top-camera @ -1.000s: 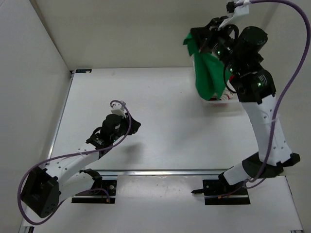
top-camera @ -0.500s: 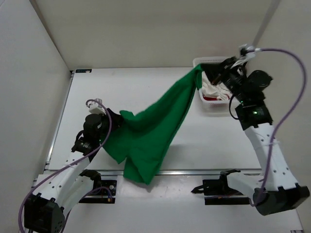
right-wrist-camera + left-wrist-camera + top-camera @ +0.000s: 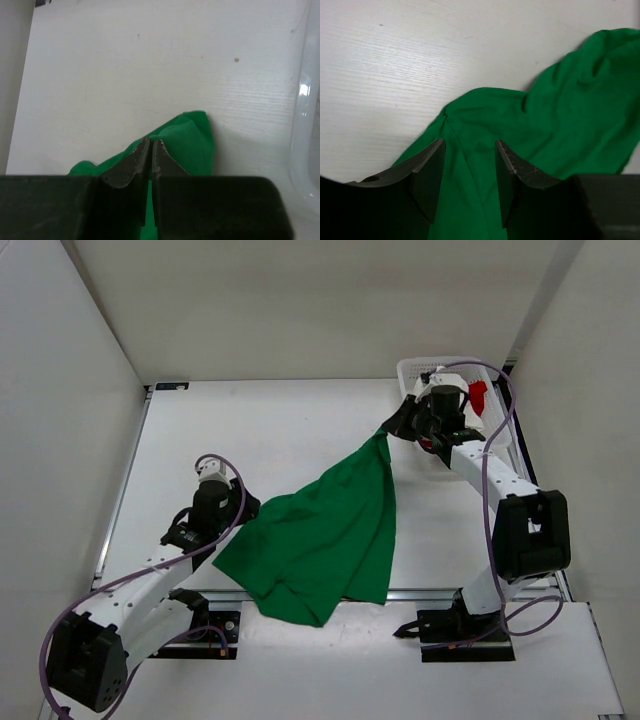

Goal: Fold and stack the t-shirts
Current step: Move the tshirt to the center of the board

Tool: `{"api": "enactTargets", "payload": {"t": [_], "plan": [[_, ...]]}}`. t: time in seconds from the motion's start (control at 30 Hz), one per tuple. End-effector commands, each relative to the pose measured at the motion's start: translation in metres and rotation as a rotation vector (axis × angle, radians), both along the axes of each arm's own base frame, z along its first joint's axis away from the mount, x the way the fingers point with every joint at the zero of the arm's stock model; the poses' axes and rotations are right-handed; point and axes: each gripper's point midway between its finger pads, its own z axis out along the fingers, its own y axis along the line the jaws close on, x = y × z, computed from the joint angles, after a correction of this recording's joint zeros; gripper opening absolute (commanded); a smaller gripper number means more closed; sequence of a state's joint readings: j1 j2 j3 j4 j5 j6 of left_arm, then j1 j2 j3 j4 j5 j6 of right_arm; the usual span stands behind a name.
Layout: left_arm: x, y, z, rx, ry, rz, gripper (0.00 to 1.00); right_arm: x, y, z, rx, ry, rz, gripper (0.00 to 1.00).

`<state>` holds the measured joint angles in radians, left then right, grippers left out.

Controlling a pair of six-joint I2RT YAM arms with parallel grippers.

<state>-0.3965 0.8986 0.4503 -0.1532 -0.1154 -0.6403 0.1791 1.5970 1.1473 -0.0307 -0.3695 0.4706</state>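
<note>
The green t-shirt point(image 3: 320, 535) lies spread and rumpled on the table point(image 3: 250, 430). It reaches from the middle down to 6 o'clock, where its hem overlaps the table's near edge. Its far corner is drawn out to a point toward 1 o'clock. There the right fingers point(image 3: 142, 160), pressed together, pinch that corner just beside the white mesh basket point(image 3: 420, 366), which stands at the table's 2 o'clock corner. A red t-shirt point(image 3: 478, 395) shows inside the basket, partly hidden by the right arm. At the green t-shirt's 9 o'clock edge the left fingers point(image 3: 431, 167) stand spread apart, and a fold of the cloth runs between them. Whether they press on the cloth cannot be told.
</note>
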Motion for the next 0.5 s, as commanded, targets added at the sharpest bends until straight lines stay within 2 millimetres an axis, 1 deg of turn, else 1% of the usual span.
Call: {"api": "enactTargets", "payload": {"t": [0.0, 0.03, 0.07, 0.1, 0.13, 0.17, 0.2, 0.23, 0.27, 0.3, 0.33, 0.37, 0.4, 0.43, 0.47], "plan": [[-0.004, 0.017, -0.018, 0.1, 0.056, 0.063, 0.56, 0.022, 0.003, 0.069, -0.03, -0.198, -0.054, 0.0], [-0.008, 0.016, -0.025, 0.11, 0.079, 0.055, 0.56, 0.023, -0.005, 0.068, -0.056, -0.182, -0.096, 0.0], [-0.008, 0.016, -0.028, 0.116, 0.098, 0.054, 0.56, 0.027, -0.011, 0.076, -0.073, -0.197, -0.131, 0.0], [-0.008, 0.016, -0.033, 0.122, 0.115, 0.053, 0.57, 0.032, -0.016, 0.09, -0.078, -0.226, -0.147, 0.01], [-0.008, 0.013, -0.034, 0.113, 0.118, 0.046, 0.56, 0.04, -0.013, 0.108, -0.063, -0.246, -0.134, 0.0], [-0.004, 0.012, -0.029, 0.093, 0.097, 0.051, 0.56, 0.051, -0.021, 0.101, -0.07, -0.21, -0.141, 0.0], [-0.002, 0.008, -0.023, 0.073, 0.078, 0.042, 0.56, 0.07, -0.015, 0.118, -0.073, -0.241, -0.128, 0.0], [0.0, 0.006, -0.019, 0.07, 0.067, 0.043, 0.55, 0.08, -0.018, 0.15, -0.088, -0.28, -0.138, 0.0], [0.004, 0.003, -0.01, 0.063, 0.048, 0.042, 0.54, 0.093, -0.014, 0.121, -0.136, -0.193, -0.139, 0.0], [0.01, 0.001, 0.0, 0.057, 0.026, 0.043, 0.54, 0.11, -0.004, 0.133, -0.156, -0.216, -0.127, 0.0], [0.015, -0.001, 0.009, 0.053, 0.015, 0.039, 0.54, 0.113, 0.002, 0.162, -0.18, -0.259, -0.119, 0.0], [0.019, -0.002, 0.015, 0.047, 0.002, 0.037, 0.54, 0.119, 0.004, 0.132, -0.225, -0.165, -0.126, 0.02], [0.023, -0.005, 0.023, 0.046, -0.005, 0.03, 0.54, 0.124, 0.007, 0.143, -0.264, -0.175, -0.146, 0.12], [0.027, -0.006, 0.029, 0.045, -0.012, 0.029, 0.54, 0.123, 0.011, 0.15, -0.298, -0.186, -0.141, 0.16], [0.029, -0.008, 0.033, 0.044, -0.02, 0.022, 0.54, 0.124, 0.011, 0.158, -0.317, -0.203, -0.168, 0.29]]}}
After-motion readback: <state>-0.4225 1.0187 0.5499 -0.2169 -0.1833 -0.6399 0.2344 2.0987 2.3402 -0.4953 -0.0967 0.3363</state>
